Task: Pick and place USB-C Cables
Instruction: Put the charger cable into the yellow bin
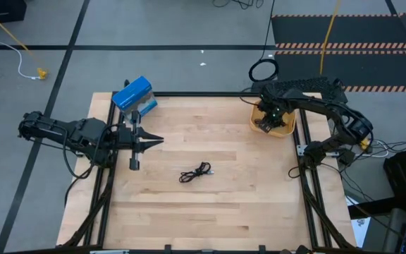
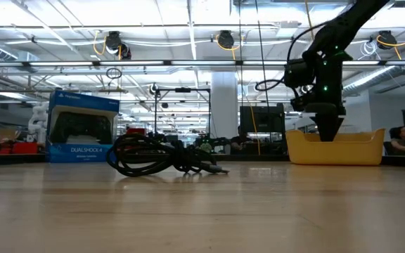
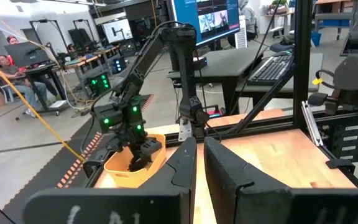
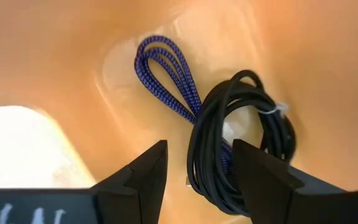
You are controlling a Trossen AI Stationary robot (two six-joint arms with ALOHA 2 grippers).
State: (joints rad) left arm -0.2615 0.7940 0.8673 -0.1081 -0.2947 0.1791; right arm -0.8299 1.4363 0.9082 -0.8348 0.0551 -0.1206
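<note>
One black USB-C cable [image 1: 194,172] lies in a loose coil on the table's middle, and the low view shows it up close [image 2: 157,154]. My right gripper [image 1: 266,125] reaches down into the yellow bin [image 1: 287,129] at the far right. In the right wrist view this gripper [image 4: 199,165] is open. Its fingers stand on either side of one edge of a second black coil [image 4: 247,124]. That coil lies on the bin floor, partly over the bluish-purple cable [image 4: 166,68]. My left gripper [image 1: 159,142] waits shut at the table's left side, pointing right. My right gripper points down from above over the edge of the black coil [image 4: 210,155], which rests on the bin floor. I cannot tell whether either finger touches it.
A blue DualShock box [image 1: 132,95] stands at the far left of the table. A large black ring [image 1: 263,70] lies on the floor beyond the far edge. Black frame rails run along the table's left and right sides. A person [image 3: 17,62] sits in the room beyond.
</note>
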